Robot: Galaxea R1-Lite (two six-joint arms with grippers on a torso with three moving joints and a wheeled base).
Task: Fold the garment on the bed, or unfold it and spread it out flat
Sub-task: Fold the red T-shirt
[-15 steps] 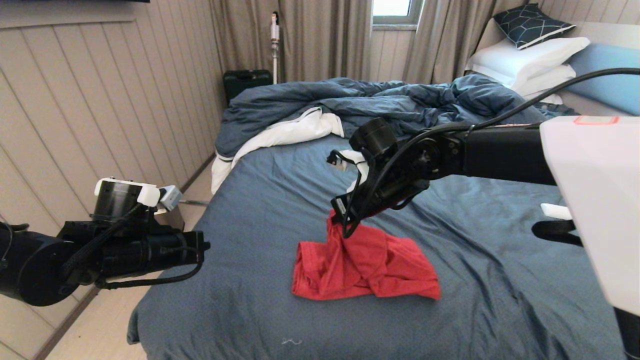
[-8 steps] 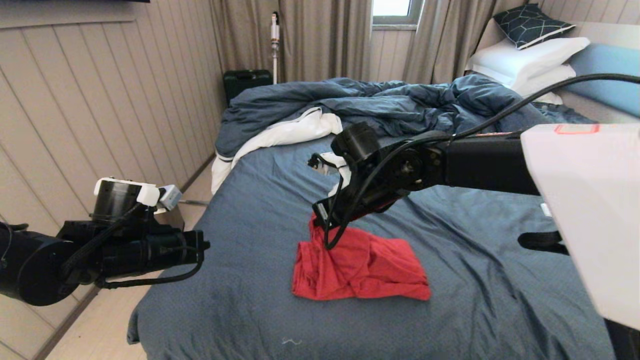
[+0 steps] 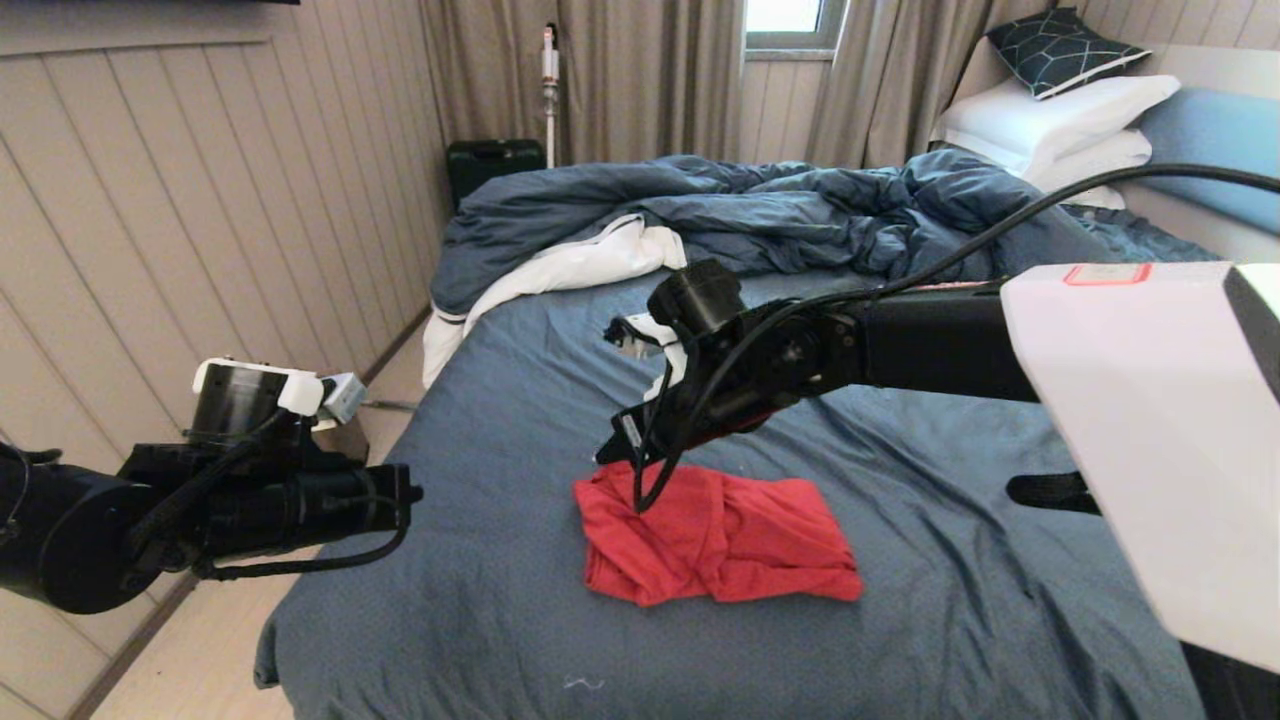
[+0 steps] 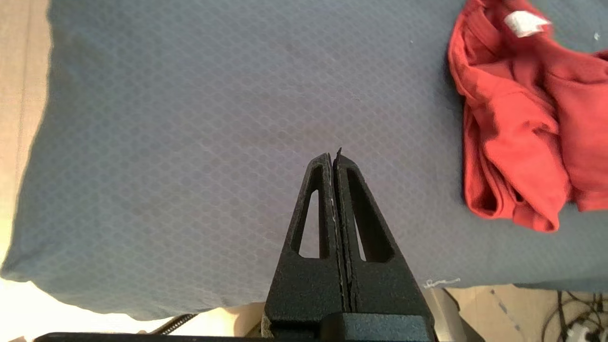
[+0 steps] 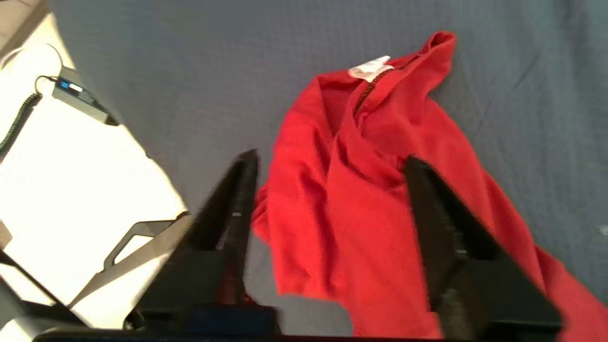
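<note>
Shirt (image 3: pixel 715 545) lies in a crumpled red heap near the middle of the bed (image 3: pixel 480 450), and you can see it is neither folded nor spread. Layers are bunched over one another, the chest print is hidden, and the white neck tag (image 5: pixel 369 68) shows at the collar, which is turned up on the heap's edge. Nothing of the task looks finished yet: you would judge it early, with the whole job of opening the cloth out, or making clean folds, left to do.

Your right tool (image 5: pixel 332 190) hangs just above the heap's collar end with its jaws wide apart and nothing between them; the shirt rests free on the sheet below. Your left tool (image 4: pixel 334 164) is pressed shut and empty, parked over bare sheet near the bed's foot edge, well apart from the shirt. Beyond, the dark blue duvet (image 3: pixel 700 210) sits rumpled toward the pillows (image 3: pixel 1050 115), clear of the shirt.
</note>
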